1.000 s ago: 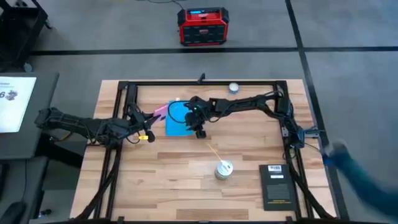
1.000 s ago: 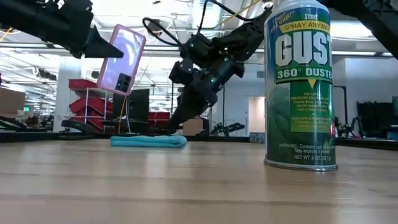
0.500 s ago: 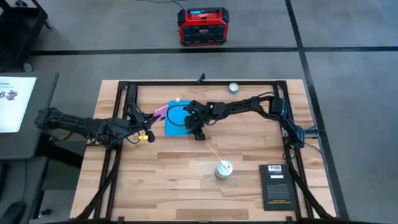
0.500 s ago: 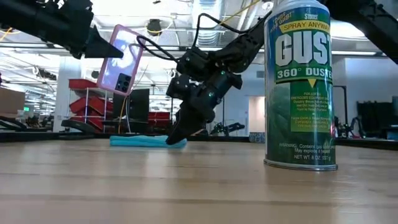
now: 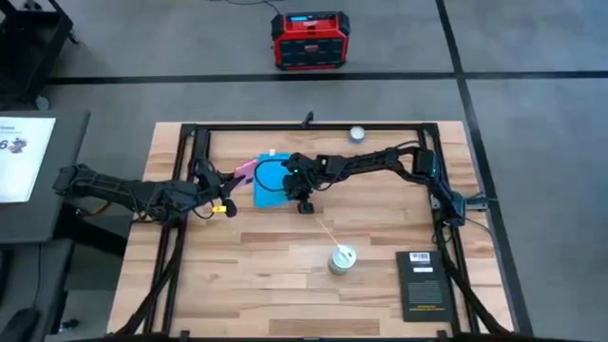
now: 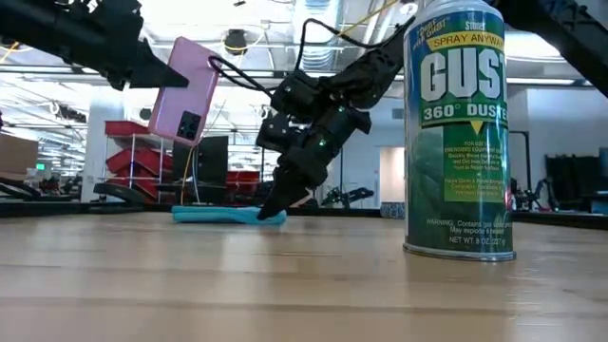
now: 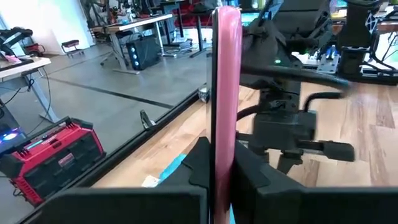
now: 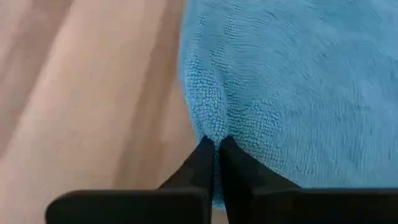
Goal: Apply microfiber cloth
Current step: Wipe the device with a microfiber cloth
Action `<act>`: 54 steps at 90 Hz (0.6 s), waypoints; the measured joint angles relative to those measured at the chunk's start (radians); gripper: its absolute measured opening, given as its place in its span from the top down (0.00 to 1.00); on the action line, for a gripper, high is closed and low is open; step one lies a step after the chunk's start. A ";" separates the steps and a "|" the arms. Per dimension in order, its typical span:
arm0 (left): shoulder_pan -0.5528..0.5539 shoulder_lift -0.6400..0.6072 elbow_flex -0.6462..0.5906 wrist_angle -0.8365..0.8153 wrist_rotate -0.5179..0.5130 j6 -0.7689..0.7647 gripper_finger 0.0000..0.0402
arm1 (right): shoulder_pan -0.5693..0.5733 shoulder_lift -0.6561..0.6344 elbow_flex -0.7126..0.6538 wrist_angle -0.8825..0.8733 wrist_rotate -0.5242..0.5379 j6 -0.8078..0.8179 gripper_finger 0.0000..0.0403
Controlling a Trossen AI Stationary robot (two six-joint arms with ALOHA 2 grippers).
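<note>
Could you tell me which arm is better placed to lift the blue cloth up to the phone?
The right: its gripper is pinched on the edge of the microfiber cloth, which lies on the table. The left gripper is busy holding the pink phone up.

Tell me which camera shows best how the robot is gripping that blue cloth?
The right wrist view: the right gripper pinches the microfiber cloth edge. The high view shows most of it, the low view a thin strip, the left wrist view a sliver.

Microfiber cloth (image 5: pixel 268 184) partly hidden under right gripper (image 5: pixel 291 195) from above, cut off by the right wrist view's edges, phone (image 7: pixel 226 93) seen edge-on in the left wrist view and from the back in the low view, screen hidden, duster can (image 6: pixel 458 128) top cropped.
</note>
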 joint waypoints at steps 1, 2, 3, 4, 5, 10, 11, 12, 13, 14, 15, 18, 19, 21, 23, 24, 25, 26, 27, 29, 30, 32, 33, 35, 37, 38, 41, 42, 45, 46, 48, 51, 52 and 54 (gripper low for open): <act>0.000 0.000 0.000 0.000 0.000 0.000 0.99 | 0.005 -0.004 0.000 0.000 0.002 0.000 1.00; 0.000 0.000 0.000 0.000 0.000 0.000 0.99 | 0.011 -0.009 0.000 -0.001 0.005 0.000 1.00; -0.001 0.000 0.000 0.000 0.000 0.000 0.99 | 0.016 -0.014 0.000 -0.003 0.007 0.000 1.00; -0.001 0.000 0.000 0.000 0.000 0.000 0.99 | 0.021 -0.020 0.000 -0.004 0.009 0.001 1.00; -0.001 0.000 0.000 0.000 0.000 0.000 0.99 | 0.026 -0.025 0.000 -0.005 0.012 0.002 1.00; -0.001 0.000 0.000 0.000 0.000 -0.001 0.99 | 0.052 -0.060 0.000 -0.012 0.035 0.004 1.00; -0.001 0.000 0.000 0.000 0.000 -0.001 0.99 | 0.058 -0.067 0.000 -0.013 0.040 0.004 1.00; -0.001 0.000 0.000 0.000 0.000 -0.001 0.99 | 0.063 -0.074 0.000 -0.012 0.047 0.004 1.00; -0.001 0.000 0.000 0.000 0.000 -0.001 0.99 | 0.068 -0.082 0.000 -0.013 0.054 0.004 1.00; -0.001 0.000 0.000 0.000 0.000 -0.002 0.99 | 0.074 -0.089 0.000 -0.013 0.062 0.004 1.00; -0.001 0.000 0.000 0.000 0.001 -0.002 0.99 | 0.079 -0.095 0.001 -0.014 0.070 0.004 1.00; -0.001 0.000 0.000 0.000 0.000 -0.004 0.99 | 0.094 -0.117 0.001 -0.017 0.092 0.004 1.00; -0.001 0.000 0.000 0.001 0.000 -0.005 0.99 | 0.098 -0.125 0.001 -0.019 0.099 0.004 1.00; -0.001 0.000 0.000 0.001 0.000 -0.006 0.99 | 0.107 -0.139 0.001 -0.027 0.115 0.004 1.00; -0.001 0.000 0.000 0.001 0.000 -0.007 0.99 | 0.115 -0.152 0.001 -0.033 0.126 0.001 1.00; -0.001 0.000 0.000 0.000 0.000 -0.007 0.99 | 0.119 -0.158 0.001 -0.034 0.134 0.000 1.00; -0.001 0.000 0.000 0.000 0.000 -0.007 0.99 | 0.123 -0.164 0.001 -0.034 0.140 -0.002 1.00; -0.001 0.000 0.000 0.000 0.000 -0.007 0.99 | 0.127 -0.170 0.001 -0.033 0.146 -0.003 1.00; -0.001 0.000 0.000 0.000 0.000 -0.008 0.99 | 0.131 -0.177 0.001 -0.031 0.154 -0.004 1.00; -0.001 0.000 0.000 0.001 0.001 -0.009 0.99 | 0.138 -0.191 0.001 -0.030 0.170 -0.007 1.00; -0.001 0.000 0.000 0.001 0.001 -0.009 0.99 | 0.141 -0.198 0.001 -0.030 0.178 -0.009 1.00; -0.001 0.000 0.000 0.002 0.002 -0.009 0.99 | 0.146 -0.213 0.001 -0.033 0.195 -0.011 1.00; -0.001 0.000 0.000 0.003 0.002 -0.010 0.99 | 0.149 -0.219 0.001 -0.035 0.204 -0.011 1.00; -0.001 0.000 0.000 0.006 0.006 -0.011 0.99 | 0.155 -0.232 0.001 -0.033 0.221 -0.012 1.00; 0.000 0.000 0.000 0.013 0.012 -0.013 0.99 | 0.159 -0.245 0.001 -0.029 0.238 -0.012 1.00; 0.000 0.000 0.000 0.017 0.016 -0.013 0.99 | 0.161 -0.251 0.001 -0.027 0.245 -0.014 1.00; -0.001 0.000 0.000 0.035 0.034 -0.013 0.99 | 0.163 -0.269 0.002 -0.027 0.266 -0.018 1.00; -0.001 0.000 0.000 0.042 0.039 -0.013 0.99 | 0.164 -0.274 0.002 -0.027 0.272 -0.019 1.00; -0.004 0.001 0.000 0.061 0.055 -0.013 0.99 | 0.164 -0.289 0.002 -0.030 0.291 -0.019 1.00; -0.005 0.001 0.000 0.067 0.059 -0.013 0.99 | 0.164 -0.294 0.002 -0.029 0.298 -0.019 1.00; -0.008 0.002 0.000 0.079 0.063 -0.010 0.99 | 0.165 -0.301 0.002 -0.026 0.311 -0.019 1.00; -0.013 0.003 0.000 0.092 0.066 -0.002 0.99 | 0.165 -0.311 0.002 -0.020 0.336 -0.020 1.00; -0.015 0.003 0.000 0.097 0.067 0.001 0.99 | 0.165 -0.315 0.002 -0.019 0.344 -0.021 1.00; -0.021 0.003 0.000 0.105 0.070 0.005 0.99 | 0.165 -0.321 0.002 -0.019 0.361 -0.022 1.00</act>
